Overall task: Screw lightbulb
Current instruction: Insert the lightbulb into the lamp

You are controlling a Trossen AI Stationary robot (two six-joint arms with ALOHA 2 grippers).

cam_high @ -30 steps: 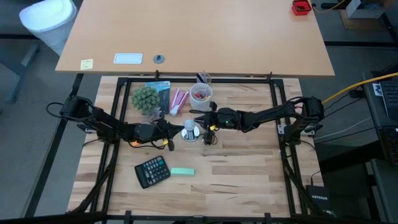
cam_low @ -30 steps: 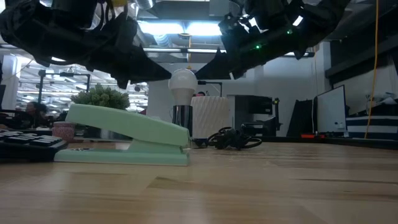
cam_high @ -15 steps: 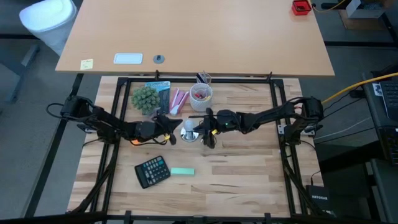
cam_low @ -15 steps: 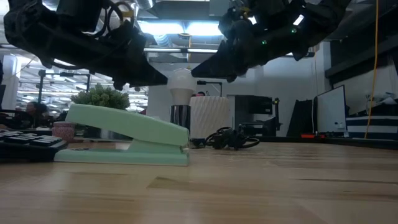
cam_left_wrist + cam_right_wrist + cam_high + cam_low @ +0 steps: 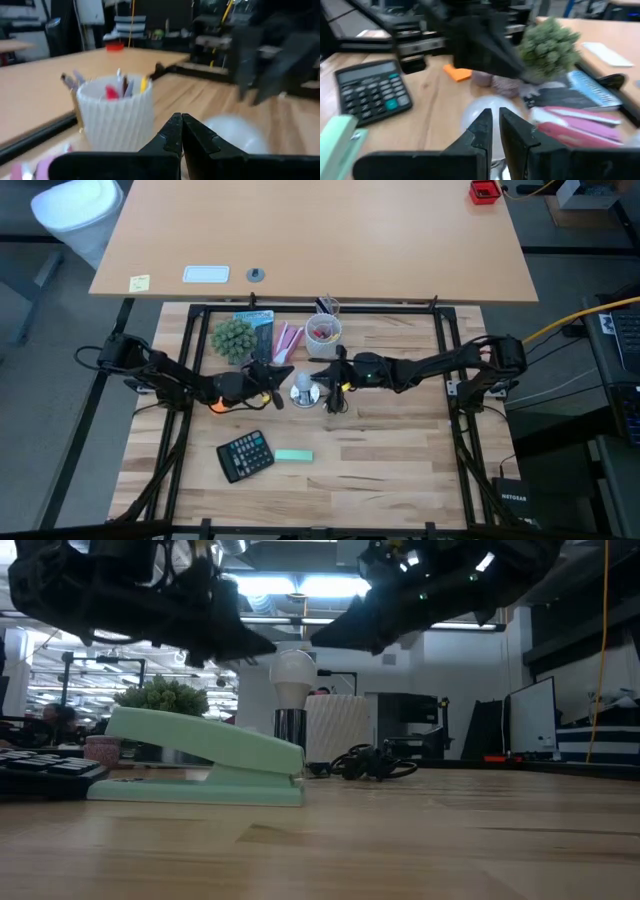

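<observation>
The lightbulb (image 5: 303, 383) stands upright near the middle of the wooden table (image 5: 390, 460), on a round shiny base (image 5: 306, 395). In the low view the lightbulb (image 5: 293, 675) shows as a pale round globe above a dark socket, in front of a white ribbed cup (image 5: 338, 727).

The left gripper (image 5: 274, 385) is just beside the bulb on its left side. Its fingers are pressed together, with nothing between them. In the left wrist view the two dark fingers (image 5: 173, 135) meet at one point, and the bulb (image 5: 231, 133) lies pale and blurred just behind them, apart from the tips.

The right gripper (image 5: 322, 377) is just beside the bulb on the other side. In the right wrist view its fingers (image 5: 481, 127) stand with only a thin gap, and the bulb (image 5: 485, 111) is behind the tips. The fingers hold nothing; the bulb is not between them. In the low view both grippers hang slightly higher than the top of the bulb, one on each side, and neither touches it.

A black cord (image 5: 372, 762) lies coiled on the table beside the base. The white cup (image 5: 323, 333) with pens stands behind the bulb, and a small green plant (image 5: 233, 337) is near the far left. A black calculator (image 5: 245, 455) and a mint green stapler (image 5: 293, 456) lie nearer the front edge, well apart from the bulb.
</observation>
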